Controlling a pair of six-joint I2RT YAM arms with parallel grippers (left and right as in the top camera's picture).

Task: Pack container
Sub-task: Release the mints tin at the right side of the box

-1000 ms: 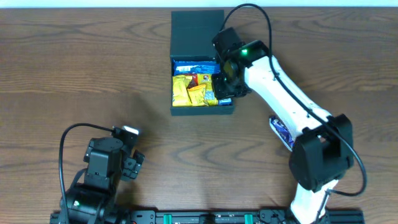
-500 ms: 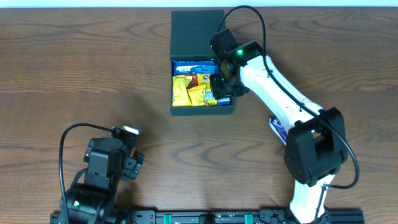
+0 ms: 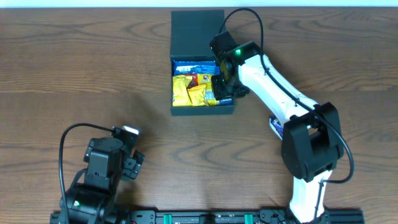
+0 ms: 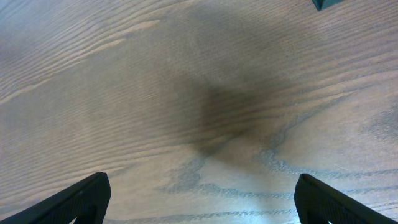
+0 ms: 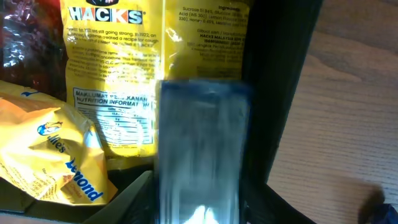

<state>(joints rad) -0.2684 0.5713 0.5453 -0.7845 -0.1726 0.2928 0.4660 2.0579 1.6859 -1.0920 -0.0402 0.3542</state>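
The container [image 3: 196,31], a dark square box with its lid flap lying back, sits at the table's far middle. It holds yellow snack packets [image 3: 189,90] and a blue one [image 3: 194,66]. My right gripper [image 3: 222,87] hangs over the box's right side. In the right wrist view a blue packet [image 5: 199,143] stands between the parted fingers of that gripper [image 5: 202,199]. The packet is streaked with blur while the yellow packets [image 5: 130,74] and the container wall [image 5: 280,93] are sharp. My left gripper [image 3: 134,163] rests open near the front left, over bare wood [image 4: 202,199].
Another blue packet [image 3: 278,127] lies on the table right of the box, partly under the right arm. A corner of the container [image 4: 326,4] shows at the top of the left wrist view. Wood table all around.
The right gripper's jaws have widened a little over the box and the blue packet between them now blurs as if sliding. The right arm's base link has swung slightly left. The left arm is still.
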